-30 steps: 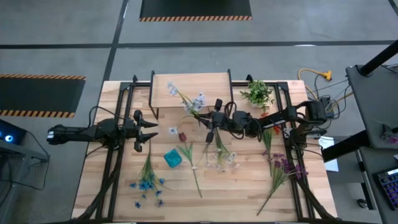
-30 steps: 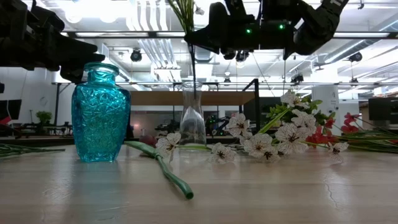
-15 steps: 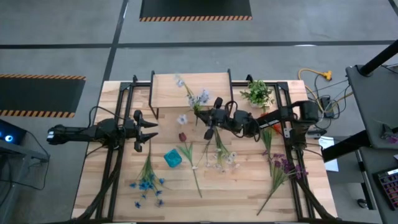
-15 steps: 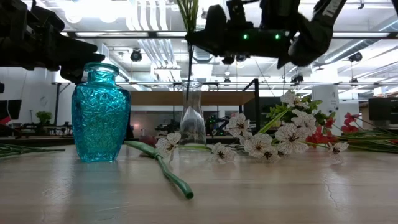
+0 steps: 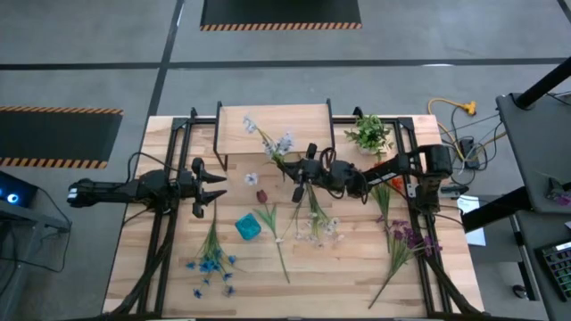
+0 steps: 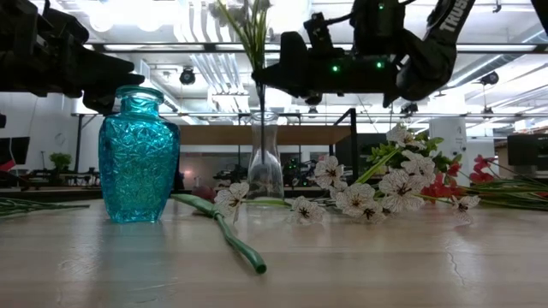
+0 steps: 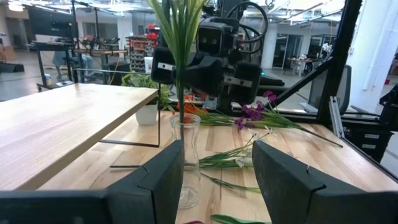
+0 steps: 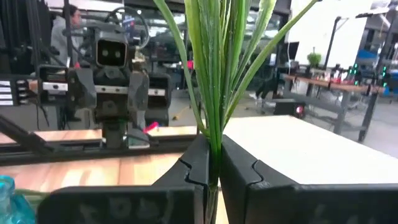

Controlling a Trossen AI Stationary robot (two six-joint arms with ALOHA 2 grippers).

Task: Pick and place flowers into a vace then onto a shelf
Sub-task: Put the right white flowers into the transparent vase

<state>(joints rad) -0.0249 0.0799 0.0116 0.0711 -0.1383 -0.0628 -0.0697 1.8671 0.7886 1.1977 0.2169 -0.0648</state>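
Basically right gripper pinches the flower stems upright over the clear glass vase for a straight drop-in beside the shelf, while left gripper waits spread nearby.

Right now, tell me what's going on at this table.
The right gripper is shut on a flower stem, holding it upright with its lower end in the neck of the clear glass vase near the table's middle. The left gripper hangs open off to the side, holding nothing. More flowers lie loose on the table, beside a blue vase. The shelf at the back carries no vase yet.
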